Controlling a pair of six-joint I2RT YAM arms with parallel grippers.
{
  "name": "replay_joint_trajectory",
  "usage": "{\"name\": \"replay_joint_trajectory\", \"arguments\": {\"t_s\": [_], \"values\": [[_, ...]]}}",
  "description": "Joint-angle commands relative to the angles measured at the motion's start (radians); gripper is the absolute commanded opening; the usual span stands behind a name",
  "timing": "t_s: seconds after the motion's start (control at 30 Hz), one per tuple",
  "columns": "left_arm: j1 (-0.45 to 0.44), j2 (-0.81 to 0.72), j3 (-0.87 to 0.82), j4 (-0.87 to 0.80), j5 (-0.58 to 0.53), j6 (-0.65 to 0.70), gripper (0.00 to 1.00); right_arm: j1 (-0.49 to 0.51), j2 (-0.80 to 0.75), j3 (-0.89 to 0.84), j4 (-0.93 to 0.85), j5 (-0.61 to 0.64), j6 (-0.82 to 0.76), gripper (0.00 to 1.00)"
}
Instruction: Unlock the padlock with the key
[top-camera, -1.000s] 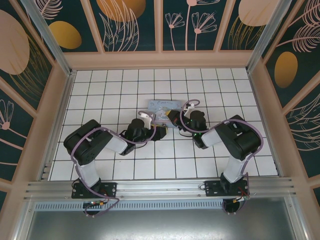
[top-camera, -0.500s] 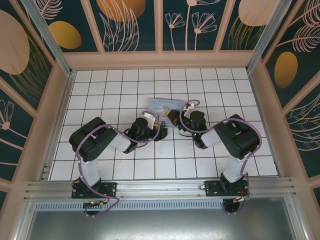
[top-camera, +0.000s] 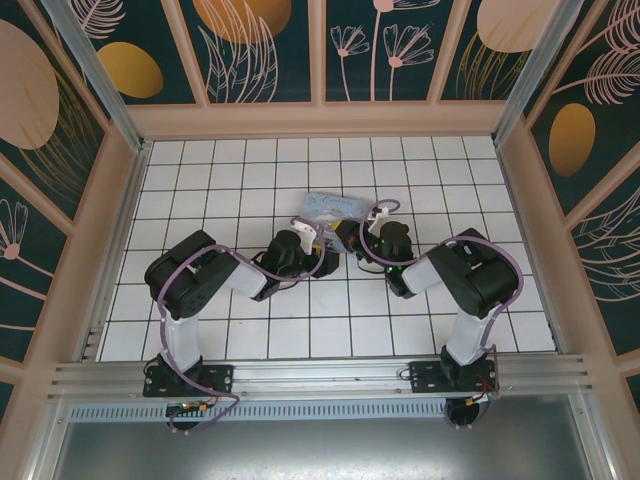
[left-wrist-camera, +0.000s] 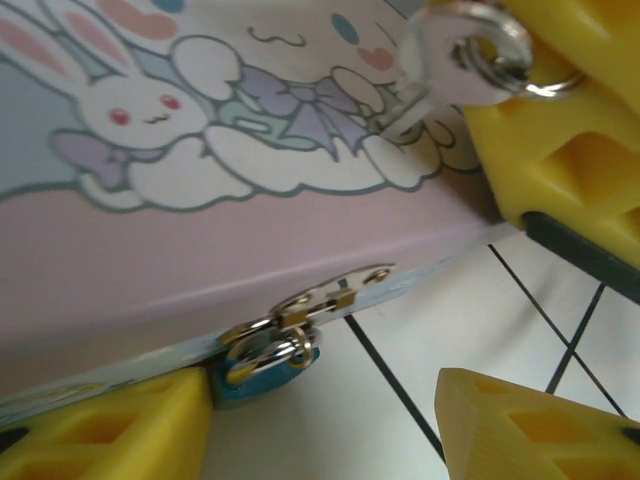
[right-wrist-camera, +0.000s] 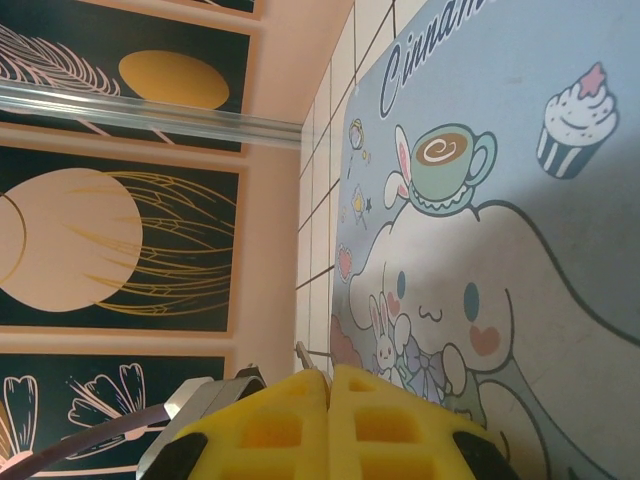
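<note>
Shows left gripper (left-wrist-camera: 320, 400) open, holding nothing, yellow fingers (left-wrist-camera: 110, 430) low over white tiled floor (left-wrist-camera: 450, 320) at front edge of cartoon tin (left-wrist-camera: 200, 240). Puts padlock (left-wrist-camera: 262, 365) right under that edge, with teal body down on floor, hung from silver hasp (left-wrist-camera: 335, 292). Sits just beside inner corner of one finger, maybe touching, and well apart from other finger. Shows right gripper (right-wrist-camera: 330, 400) closed, pads pressed tight together above tin lid. Finds key (left-wrist-camera: 455, 50) pinched at tip of that gripper's finger (left-wrist-camera: 560, 150), small ring through bow, blade angled down toward lid. Cannot tell if blade touches lid. Has key up over lid, apart from padlock, not yet in keyhole. From top view, has both grippers close together at near edge of tin, mid-floor.
</note>
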Motion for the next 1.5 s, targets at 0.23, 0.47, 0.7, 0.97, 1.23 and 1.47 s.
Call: {"name": "replay_joint_trajectory", "arguments": {"t_s": [0.23,0.47,0.7,0.97,1.23,1.47], "values": [[-0.002,0.046,0.017,0.077,0.141,-0.073,0.63,-0.004,0.028,-0.006,-0.007,-0.002,0.005,0.0],[-0.001,0.065,-0.017,0.181,0.121,-0.163,0.64,-0.003,0.028,-0.012,0.001,-0.001,0.008,0.0],[-0.002,0.097,-0.048,0.308,0.121,-0.282,0.64,-0.004,0.025,-0.018,0.003,0.001,0.01,0.0],[-0.001,0.095,-0.104,0.482,0.146,-0.4,0.64,-0.004,0.025,-0.018,0.003,0.002,0.011,0.0],[-0.002,0.078,-0.12,0.504,0.124,-0.425,0.64,-0.005,0.031,-0.015,0.007,0.004,0.013,0.0],[-0.001,0.11,-0.098,0.435,0.082,-0.432,0.63,-0.003,0.032,-0.017,0.01,0.004,0.016,0.0]]}}
